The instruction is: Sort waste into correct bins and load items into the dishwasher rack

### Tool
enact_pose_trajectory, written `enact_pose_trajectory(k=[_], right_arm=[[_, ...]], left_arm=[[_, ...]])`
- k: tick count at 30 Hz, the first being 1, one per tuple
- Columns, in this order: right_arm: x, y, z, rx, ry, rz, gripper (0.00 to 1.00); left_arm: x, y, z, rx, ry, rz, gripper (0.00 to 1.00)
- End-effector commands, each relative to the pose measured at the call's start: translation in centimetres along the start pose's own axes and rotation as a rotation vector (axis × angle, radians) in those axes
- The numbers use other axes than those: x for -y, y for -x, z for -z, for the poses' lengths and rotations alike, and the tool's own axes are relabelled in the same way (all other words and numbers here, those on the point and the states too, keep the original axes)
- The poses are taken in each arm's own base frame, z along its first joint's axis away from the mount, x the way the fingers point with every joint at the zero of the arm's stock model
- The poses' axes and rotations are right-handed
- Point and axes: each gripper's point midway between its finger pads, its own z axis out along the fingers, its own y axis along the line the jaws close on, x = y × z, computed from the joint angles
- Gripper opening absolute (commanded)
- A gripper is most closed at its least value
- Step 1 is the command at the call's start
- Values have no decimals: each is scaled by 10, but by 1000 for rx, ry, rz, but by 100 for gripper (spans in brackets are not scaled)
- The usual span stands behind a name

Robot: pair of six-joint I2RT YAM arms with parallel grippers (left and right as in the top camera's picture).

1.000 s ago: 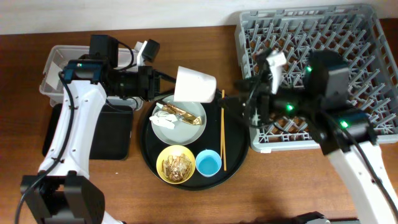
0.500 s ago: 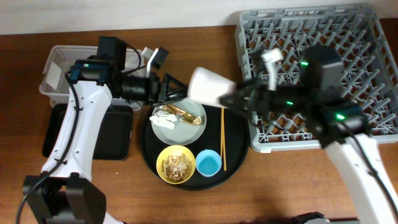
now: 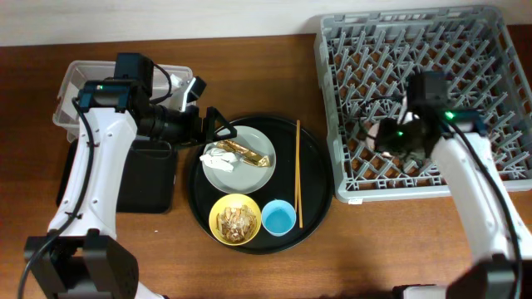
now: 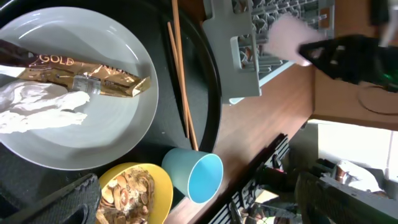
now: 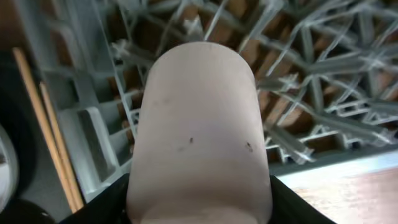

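Pinkish cup (image 5: 199, 124) clamped in right fingers (image 5: 102, 205) over the rack (image 3: 465, 50) at frame right, loading step; next, lower it in upside-down and let go; left fingers (image 4: 68, 199) spread, empty.

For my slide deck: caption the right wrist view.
Right pincer holds the pinkish-white cup over the grey dishwasher rack.

So the pale grey-green round plate (image 3: 249, 178) has a shiny gold-brown wrapper (image 3: 243, 151) lying next to some crumpled white paper (image 3: 218, 158). Right below it sit a yellow bowl (image 3: 214, 211) full of tan flaky scraps (image 3: 235, 221) and a small light-blue cup (image 3: 278, 218), mouth up. The two thin wooden chopsticks lie straight, just right of the plate. The small pinkish-white cup (image 5: 199, 124) is pinched in the right gripper (image 5: 199, 205) over the front-left part of the big grey grid rack (image 3: 465, 58). The clear plastic tub (image 3: 71, 87) and shallow black tray (image 3: 154, 178) are off at the far left.
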Motion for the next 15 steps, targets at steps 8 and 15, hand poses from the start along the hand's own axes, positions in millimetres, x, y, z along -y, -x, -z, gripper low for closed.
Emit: enact_pose_trajectory(k=[8,15], right_arm=[[-53,21,146,313,362,5,99],[-46,-7,179,351,374,3,99]], left_arm=[[-5,-55,-78,-240,513,-268,73],[-11,-136,-159,-392,522,-413,34]])
